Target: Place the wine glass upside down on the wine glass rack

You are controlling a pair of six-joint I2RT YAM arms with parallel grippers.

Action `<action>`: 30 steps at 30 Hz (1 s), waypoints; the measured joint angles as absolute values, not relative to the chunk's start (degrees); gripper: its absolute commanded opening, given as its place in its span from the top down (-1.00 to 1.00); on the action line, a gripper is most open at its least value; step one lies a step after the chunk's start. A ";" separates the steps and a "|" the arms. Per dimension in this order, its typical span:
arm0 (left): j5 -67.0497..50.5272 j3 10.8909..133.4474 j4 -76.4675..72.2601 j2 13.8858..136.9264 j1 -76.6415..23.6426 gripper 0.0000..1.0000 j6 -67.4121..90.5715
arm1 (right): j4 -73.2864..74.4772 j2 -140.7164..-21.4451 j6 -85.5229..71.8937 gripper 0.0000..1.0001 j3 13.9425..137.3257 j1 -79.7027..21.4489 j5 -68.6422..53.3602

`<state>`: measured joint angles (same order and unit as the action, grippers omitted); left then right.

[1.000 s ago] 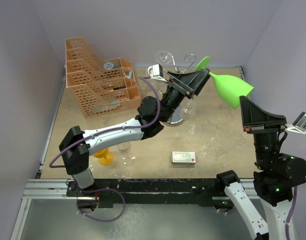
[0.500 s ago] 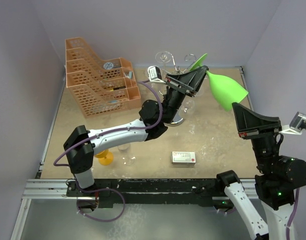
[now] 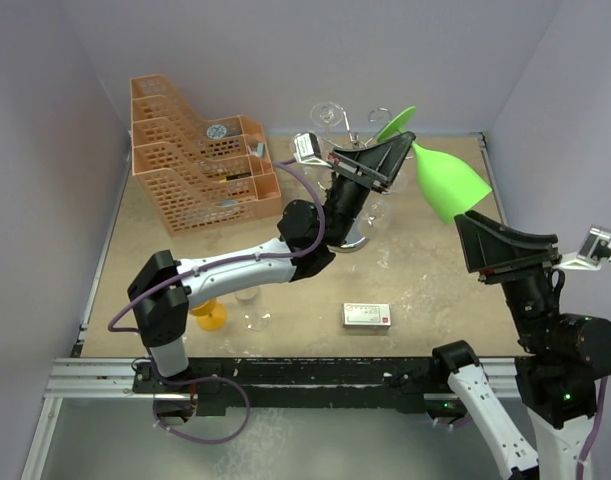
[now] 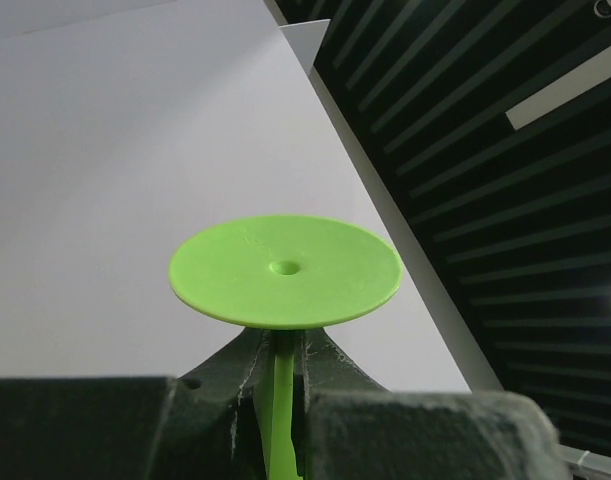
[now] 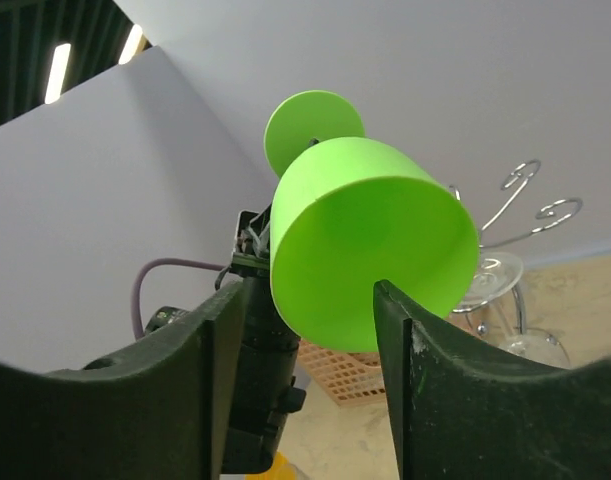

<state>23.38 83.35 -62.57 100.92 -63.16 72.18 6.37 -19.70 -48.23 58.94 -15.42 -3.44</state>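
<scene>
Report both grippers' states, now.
Left gripper: closed on the stem of the bright green plastic wine glass.
Right gripper: jaws open, gripping nothing.

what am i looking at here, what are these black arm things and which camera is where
Two robot arms are bolted to the near edge of a table. The wide picture looks down from above and behind them; the other two come from wrist cameras. The left tool is shut on the stem of a green wine glass, held tilted in the air. The right tool stands open by its bowl. On the table: a chrome wine glass rack, an orange lattice basket and a small box.
</scene>
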 measured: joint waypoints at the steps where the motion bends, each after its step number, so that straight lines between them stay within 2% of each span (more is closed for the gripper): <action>1: 23.20 83.35 -62.46 100.86 -63.13 1.00 71.81 | 7.60 -19.70 -47.31 -0.29 59.46 -15.42 -3.09; 7: 19.55 81.45 -59.29 98.74 -61.71 1.00 70.74 | 15.11 -19.07 -41.41 -0.48 63.31 -15.42 -0.99; 13: 10.85 80.66 -55.66 95.88 -58.65 1.00 69.23 | 21.50 -19.00 -35.22 -0.50 69.19 -15.42 -1.67; 20: 2.35 77.69 -49.43 91.07 -58.50 1.00 60.40 | 25.32 -23.31 -28.49 -0.50 76.73 -15.42 -5.08; 30: -9.32 76.16 -44.71 85.56 -58.57 1.00 43.59 | 28.14 -32.40 -24.71 -0.49 77.84 -15.42 -13.72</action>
<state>-9.32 76.16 -44.71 85.56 -58.57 43.59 28.14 -32.40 -24.71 77.84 -15.42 -13.72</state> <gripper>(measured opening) 0.031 0.746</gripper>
